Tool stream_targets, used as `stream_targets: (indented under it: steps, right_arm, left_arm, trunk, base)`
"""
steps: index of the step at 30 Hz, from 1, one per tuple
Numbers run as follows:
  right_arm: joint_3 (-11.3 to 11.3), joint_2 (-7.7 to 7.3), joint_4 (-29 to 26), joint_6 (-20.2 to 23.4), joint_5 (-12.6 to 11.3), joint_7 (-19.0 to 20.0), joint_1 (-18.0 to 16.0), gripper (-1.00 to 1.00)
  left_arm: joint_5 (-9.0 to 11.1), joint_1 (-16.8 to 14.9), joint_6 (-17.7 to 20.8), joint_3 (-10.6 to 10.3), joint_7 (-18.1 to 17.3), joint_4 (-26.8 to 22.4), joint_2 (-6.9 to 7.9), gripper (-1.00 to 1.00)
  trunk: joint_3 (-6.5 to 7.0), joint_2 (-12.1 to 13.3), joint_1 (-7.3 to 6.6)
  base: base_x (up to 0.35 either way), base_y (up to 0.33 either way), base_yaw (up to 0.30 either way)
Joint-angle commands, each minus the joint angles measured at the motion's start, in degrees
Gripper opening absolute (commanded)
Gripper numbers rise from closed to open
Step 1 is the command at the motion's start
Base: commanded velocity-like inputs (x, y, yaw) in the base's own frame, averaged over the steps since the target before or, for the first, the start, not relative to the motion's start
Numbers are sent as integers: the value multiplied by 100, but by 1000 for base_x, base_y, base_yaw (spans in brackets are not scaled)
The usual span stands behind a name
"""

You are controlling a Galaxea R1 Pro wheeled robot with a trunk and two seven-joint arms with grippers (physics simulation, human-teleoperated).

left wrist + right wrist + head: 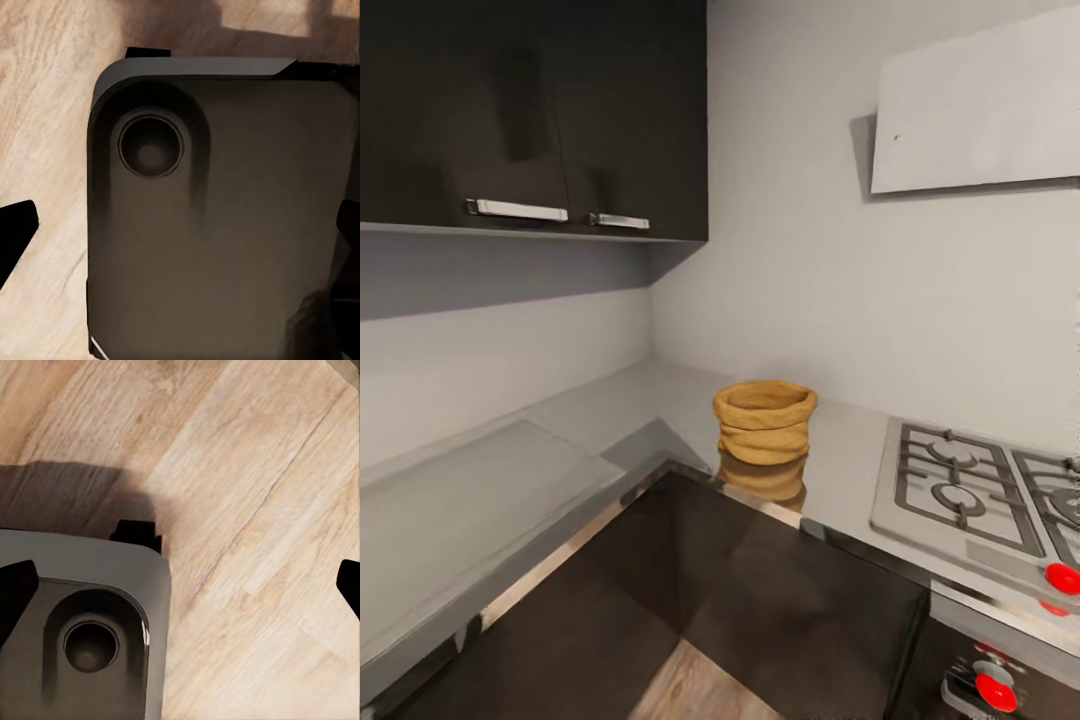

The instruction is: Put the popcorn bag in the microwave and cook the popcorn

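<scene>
The squat mustard-yellow cloth popcorn bag (765, 421) stands upright near the grey metal counter (610, 415) corner edge — reachable — while both wrist views show finger tips spread apart, empty, over wood floor (255, 510).

One popcorn bag (765, 421), two cabinet handles (517, 210), perhaps three red stove knobs (1063, 578).

A home kitchen: a grey L-shaped bench (610, 410) runs into the corner under dark wall cabinets (530, 110) with metal handles, a gas hob (980, 490) with red knobs sits at the right beneath a pale extractor hood (975, 105), and wood plank flooring (262, 547) lies below
</scene>
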Motion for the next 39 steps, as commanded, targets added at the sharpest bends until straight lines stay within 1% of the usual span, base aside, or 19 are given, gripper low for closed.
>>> stream_targets:
  steps: [1,6,9,30,34,35,37,39]
  right_arm:
    - [-48,-4,18,-32,45,7,-8,100]
    - [-48,-4,18,-33,43,7,-8,100]
    - [-48,-4,18,-32,43,7,-8,100]
    - [-40,-9,18,-36,69,-1,-8,100]
    - [-40,-12,17,-48,69,3,-8,100]
    - [-40,-13,18,-45,69,3,-8,100]
    - [-40,-20,17,-46,69,3,-8,100]
    - [-40,-17,17,-48,69,5,-8,100]
  left_arm:
    - [34,-2,-10,4,-6,1,-1,100]
    - [34,-2,-10,4,-6,1,-1,100]
    - [34,-2,-10,4,-6,1,-1,100]
    - [43,-2,-14,10,33,1,-2,100]
    - [43,-2,-34,12,45,1,-9,100]
    - [43,-2,-75,12,46,1,-9,100]
    - [43,-2,-282,13,47,7,-10,100]
    - [43,-2,-315,13,47,9,-6,100]
  trunk:
    - [-2,-4,0]
    - [16,-4,0]
    - [24,-4,0]
    - [27,-4,0]
    - [27,-4,0]
    - [27,-4,0]
    - [27,-4,0]
    - [27,-4,0]
  base:
    - [0,318,-215]
    - [0,307,-208]
    - [0,143,-153]
    - [-1,6,-7]
    - [-206,0,0]
    - [-311,0,0]
    - [-317,0,0]
    - [-291,0,0]
